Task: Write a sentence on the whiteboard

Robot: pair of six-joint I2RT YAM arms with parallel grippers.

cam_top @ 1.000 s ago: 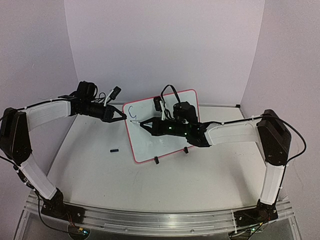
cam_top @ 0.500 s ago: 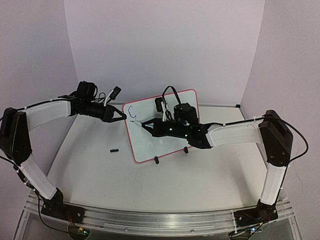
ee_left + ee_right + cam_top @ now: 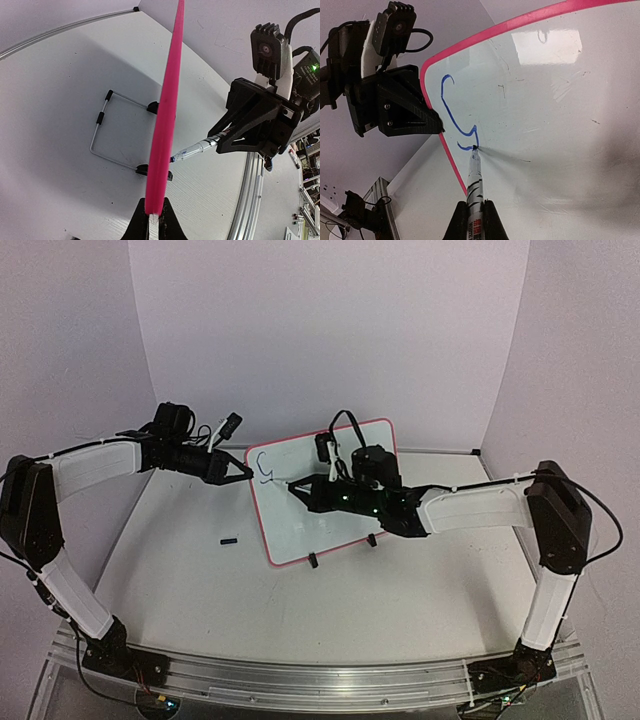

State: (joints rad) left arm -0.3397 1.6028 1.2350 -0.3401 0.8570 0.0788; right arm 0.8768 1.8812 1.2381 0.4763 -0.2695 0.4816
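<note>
The whiteboard (image 3: pixel 300 530), white with a pink frame, stands tilted on the table. My left gripper (image 3: pixel 243 472) is shut on its left edge, and the left wrist view shows the pink frame (image 3: pixel 167 115) pinched edge-on between the left gripper's (image 3: pixel 154 207) fingers. My right gripper (image 3: pixel 292 486) is shut on a marker (image 3: pixel 475 180) whose tip touches the whiteboard (image 3: pixel 560 110) near the upper left corner. Of the sentence, a single blue S-like stroke (image 3: pixel 451 117) shows, ending at the tip. The marker (image 3: pixel 197 148) also appears in the left wrist view.
A small black piece (image 3: pixel 229 540) lies on the table left of the board. Two black clip feet (image 3: pixel 313 560) (image 3: pixel 371 539) hold the board's lower edge, and a wire stand (image 3: pixel 102 125) sits behind it. An aluminium rail (image 3: pixel 300 680) runs along the near edge.
My right gripper and the marker have shifted slightly to the right across the board. The left gripper and the board have stayed still.
</note>
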